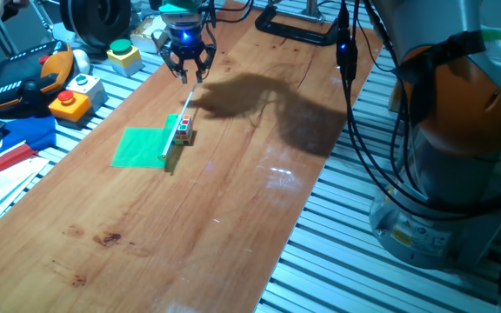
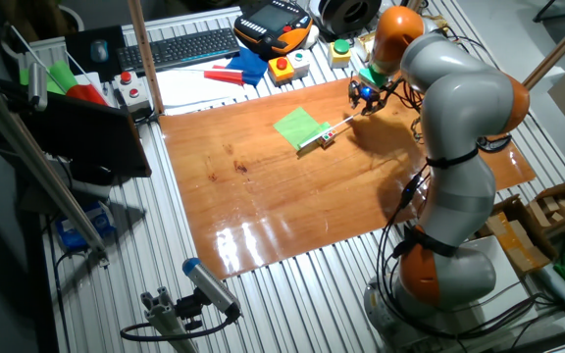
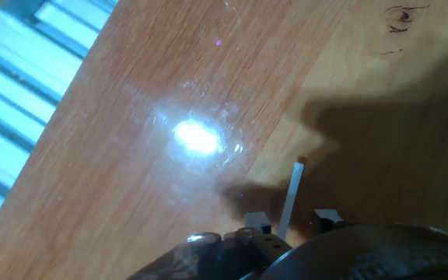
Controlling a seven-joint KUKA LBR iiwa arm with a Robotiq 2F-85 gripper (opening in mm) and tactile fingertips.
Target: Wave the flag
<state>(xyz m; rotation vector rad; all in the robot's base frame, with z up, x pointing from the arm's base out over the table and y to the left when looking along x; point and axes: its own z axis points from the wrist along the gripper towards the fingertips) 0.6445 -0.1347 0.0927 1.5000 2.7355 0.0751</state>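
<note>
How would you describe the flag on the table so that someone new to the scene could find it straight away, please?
Start at the wooden board on the table and look toward its far end, below the gripper. The flag lies flat there, its thin pale stick reaching up to the gripper. It is a bright green sheet, far wider than the small multicoloured cube touching its stick.

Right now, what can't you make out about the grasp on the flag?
- Contact: in the hand view the stick sits between the fingertips; touching or not is unclear.
- Hand: too small in both fixed views.
- Flag sheet: outside the hand view.
- Puzzle cube: faces too small.
</note>
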